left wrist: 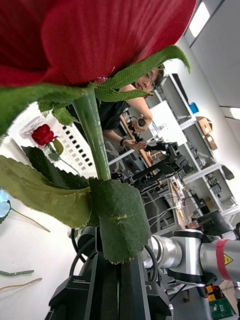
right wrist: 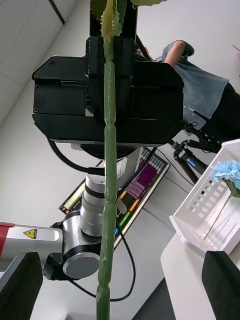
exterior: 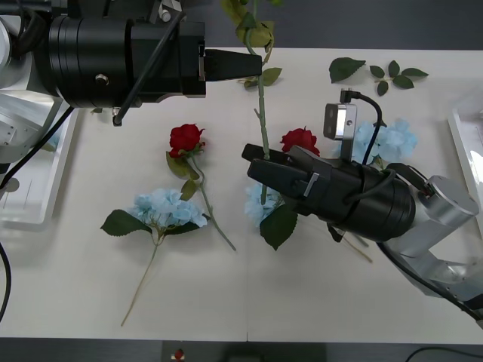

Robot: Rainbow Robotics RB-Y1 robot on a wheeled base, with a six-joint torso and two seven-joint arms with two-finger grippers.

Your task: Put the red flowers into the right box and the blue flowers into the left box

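Note:
One red flower is held above the table, its stem [exterior: 262, 113] running up past the front view's top edge. Its bloom [left wrist: 100, 35] looms close in the left wrist view. My left gripper [exterior: 256, 64] is shut on the upper stem. My right gripper [exterior: 264, 160] is open, its fingers either side of the lower stem [right wrist: 106, 210]. Two more red flowers [exterior: 186, 139] [exterior: 299, 139] lie on the table among three blue flowers [exterior: 166, 207] [exterior: 260, 205] [exterior: 389, 139]. The left box [exterior: 30, 181] holds a blue flower [right wrist: 227, 172]. The right box [exterior: 469, 136] sits at the right edge.
Loose green leaf sprigs [exterior: 347, 68] [exterior: 396, 75] lie at the table's far right. The table's front strip is bare white surface [exterior: 317, 302]. My left arm's black body [exterior: 113, 56] hangs over the far left of the table.

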